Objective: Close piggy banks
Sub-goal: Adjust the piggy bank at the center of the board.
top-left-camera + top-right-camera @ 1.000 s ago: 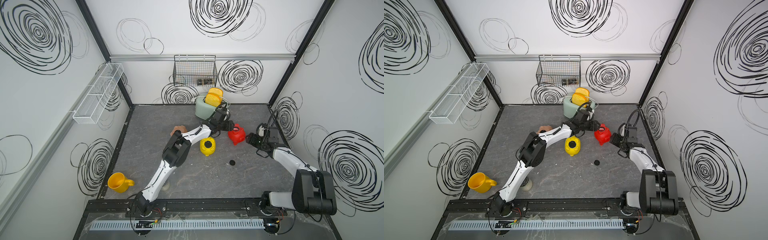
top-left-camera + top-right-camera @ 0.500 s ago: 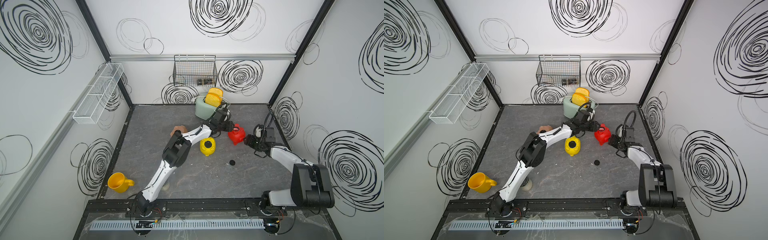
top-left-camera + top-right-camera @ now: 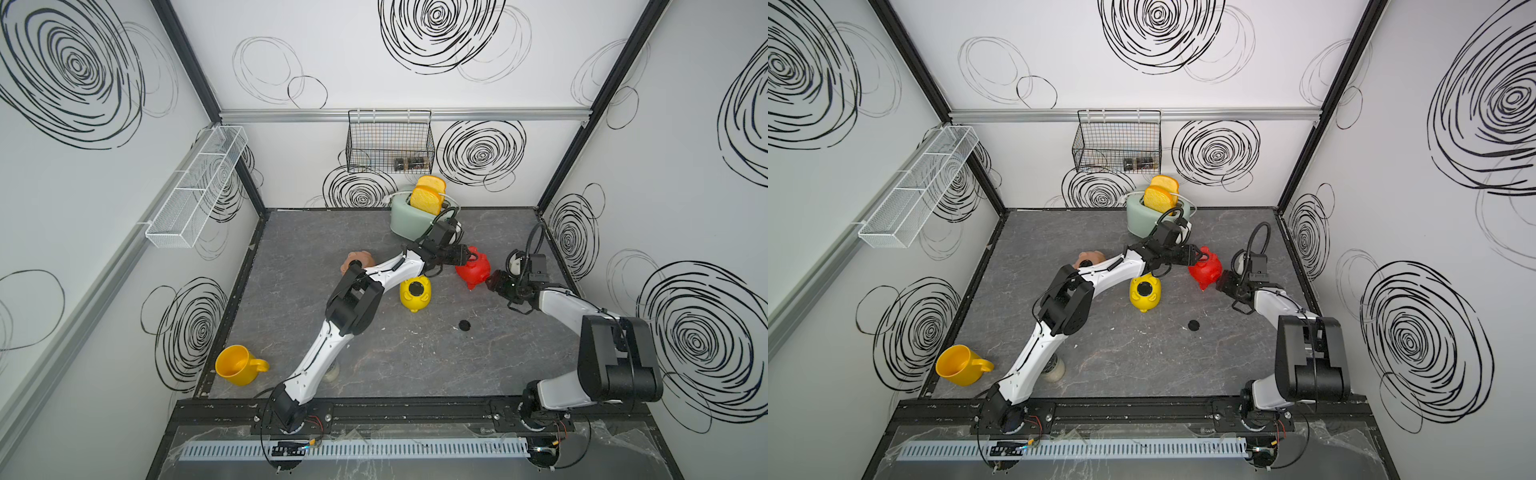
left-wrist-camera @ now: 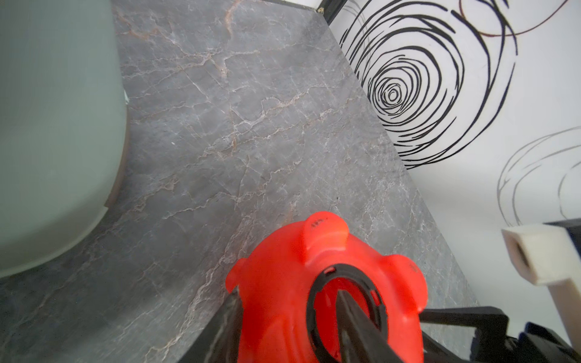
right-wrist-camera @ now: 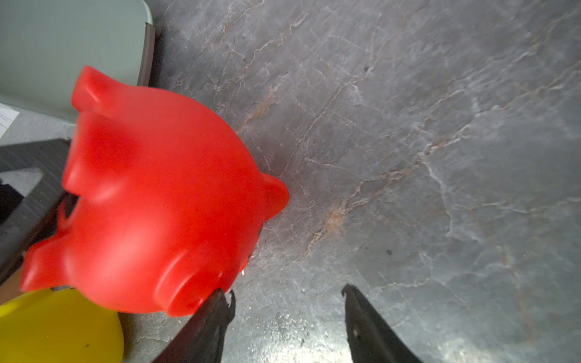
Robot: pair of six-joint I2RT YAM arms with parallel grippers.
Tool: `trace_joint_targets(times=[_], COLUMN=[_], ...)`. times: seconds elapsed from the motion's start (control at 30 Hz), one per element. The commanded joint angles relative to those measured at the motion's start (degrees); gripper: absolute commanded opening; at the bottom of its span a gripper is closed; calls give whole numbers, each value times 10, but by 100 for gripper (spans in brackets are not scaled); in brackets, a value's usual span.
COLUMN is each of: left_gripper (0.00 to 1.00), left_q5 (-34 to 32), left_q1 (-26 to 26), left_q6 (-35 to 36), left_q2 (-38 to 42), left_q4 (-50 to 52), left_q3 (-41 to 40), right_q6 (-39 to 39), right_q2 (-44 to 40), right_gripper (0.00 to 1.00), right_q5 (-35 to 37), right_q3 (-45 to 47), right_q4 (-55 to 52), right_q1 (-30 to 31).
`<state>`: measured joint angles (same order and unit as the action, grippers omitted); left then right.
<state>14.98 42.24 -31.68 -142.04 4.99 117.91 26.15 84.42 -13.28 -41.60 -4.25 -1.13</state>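
The red piggy bank (image 3: pixel 473 270) (image 3: pixel 1204 272) sits mid-table in both top views, right of the toaster. My left gripper (image 4: pixel 287 294) is shut on it, with one finger inside the black-rimmed belly hole (image 4: pixel 345 301) and the other outside the body. My right gripper (image 5: pixel 286 290) (image 3: pixel 494 282) stands open just right of the red pig (image 5: pixel 157 204); one fingertip touches a red stub, and nothing lies between the fingers. The yellow piggy bank (image 3: pixel 415 293) lies on its back with a black disc in its belly. The pink piggy bank (image 3: pixel 359 259) is partly hidden behind my left arm.
A loose black round plug (image 3: pixel 464 325) lies on the table in front of the red pig. The mint-green toaster (image 3: pixel 409 220) with toast stands at the back. A yellow mug (image 3: pixel 239 365) sits front left. A wire basket (image 3: pixel 388 141) hangs on the back wall.
My left gripper has closed tighter on the red piggy bank. My right gripper has lowered beside the pig and narrowed slightly. The pigs have stayed in place.
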Motion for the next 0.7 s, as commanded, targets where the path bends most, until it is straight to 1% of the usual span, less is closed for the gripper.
trace_joint_targets(times=[0.0,0.27,0.4,0.53,0.67], left_gripper=[52,54,54,53,54], left_q5=[23,35,55,61,68], left_q1=[8,12,12,20,24], left_q6=[-13,-28,-41,-33,-31], left_q2=[38,83,98,114,144], left_q4=[-7,-28,-42,-35,-43], left_q3=[-17,-72,-101,-119,-158], right_q6=[4,6,10,13,13], right_q2=[18,47,62,77,94], right_gripper=[62,62,62,62,62], right_q5=[-16,-34,-45,-54,-64], right_q3=[-23,-44,-54,-70,-87], right_q4=[3,3,5,3,-1], right_q1=[-9,-23,-33,-39,-42])
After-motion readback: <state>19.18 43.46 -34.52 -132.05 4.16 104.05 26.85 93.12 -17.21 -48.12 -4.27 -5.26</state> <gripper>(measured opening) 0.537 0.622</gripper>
